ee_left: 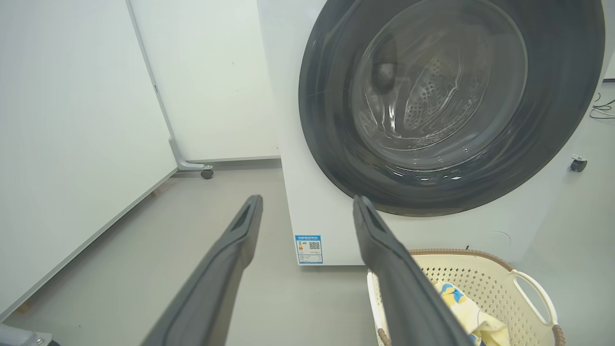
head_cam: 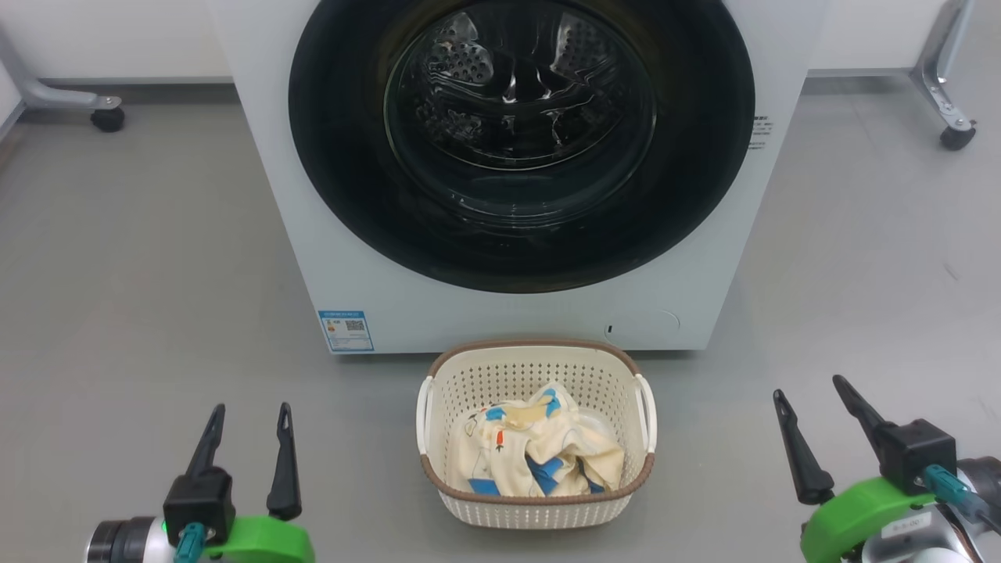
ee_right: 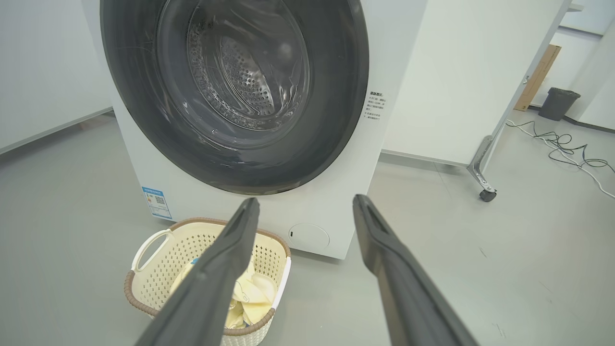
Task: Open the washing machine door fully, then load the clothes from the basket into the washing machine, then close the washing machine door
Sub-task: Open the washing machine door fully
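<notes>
Facing you, the washing machine (head_cam: pixel 301 234) is standing on the grey floor (head_cam: pixel 141 274), its door (head_cam: pixel 522 137) sitting shut against the white front, with the steel drum (head_cam: pixel 469 59) showing through it. The basket (head_cam: pixel 539 367) is resting on the floor just in front of the machine's bottom edge, below the door, and the clothes (head_cam: pixel 532 453) are lying bunched inside it. Your left claw (head_cam: pixel 252 408) is hovering over the floor to the basket's left and your right claw (head_cam: pixel 808 387) to its right, both with fingers spread apart, gripping nothing and touching nothing.
</notes>
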Robot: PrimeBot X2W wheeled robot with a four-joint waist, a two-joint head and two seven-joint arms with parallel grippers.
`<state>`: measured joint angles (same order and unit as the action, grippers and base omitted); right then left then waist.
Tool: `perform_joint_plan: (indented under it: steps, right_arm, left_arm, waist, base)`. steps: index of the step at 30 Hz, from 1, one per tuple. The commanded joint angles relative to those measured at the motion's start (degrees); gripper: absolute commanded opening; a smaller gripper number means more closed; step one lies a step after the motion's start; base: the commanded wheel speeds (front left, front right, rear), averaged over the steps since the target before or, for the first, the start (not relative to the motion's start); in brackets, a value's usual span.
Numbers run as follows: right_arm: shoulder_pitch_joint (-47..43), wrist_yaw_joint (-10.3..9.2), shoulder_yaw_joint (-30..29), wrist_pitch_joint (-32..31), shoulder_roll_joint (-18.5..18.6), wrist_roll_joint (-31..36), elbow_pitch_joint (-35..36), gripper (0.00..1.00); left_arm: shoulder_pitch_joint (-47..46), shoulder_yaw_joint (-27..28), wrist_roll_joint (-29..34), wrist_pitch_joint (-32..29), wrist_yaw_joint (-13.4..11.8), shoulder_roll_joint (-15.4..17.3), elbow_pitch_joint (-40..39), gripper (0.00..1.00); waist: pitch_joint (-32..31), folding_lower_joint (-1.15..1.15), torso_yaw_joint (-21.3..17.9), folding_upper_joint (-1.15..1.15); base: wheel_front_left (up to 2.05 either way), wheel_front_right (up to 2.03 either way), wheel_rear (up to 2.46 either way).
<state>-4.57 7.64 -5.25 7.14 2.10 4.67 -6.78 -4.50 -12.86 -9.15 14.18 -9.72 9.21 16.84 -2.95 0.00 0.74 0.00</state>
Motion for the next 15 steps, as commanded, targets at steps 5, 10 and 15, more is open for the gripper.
perform_joint_plan:
  steps: [5,10,15]
  right_arm:
    - [1.9,-0.15,1.0,0.6,0.8,-0.5,2.0,1.0]
    - [1.9,-0.15,0.9,0.5,0.8,-0.6,2.3,1.0]
    - [2.1,-0.15,0.7,0.4,0.8,-0.6,2.3,1.0]
  left_arm:
    - [-3.5,2.1,-0.6,0.7,-0.5,1.4,-1.4,1.0]
    - [-3.6,1.9,-0.8,0.7,-0.7,1.5,-1.7,1.0]
    - [-3.9,1.8,-1.0,0.7,-0.8,1.6,-2.0,1.0]
  waist:
    - [0.1,0.0,0.0,0.0]
    - [0.3,0.0,-0.1,0.0]
    - [0.6,0.0,-0.4,0.0]
  base:
    - [1.15,1.15,-2.31]
    - [1.23,1.23,-2.46]
    - [1.23,1.23,-2.46]
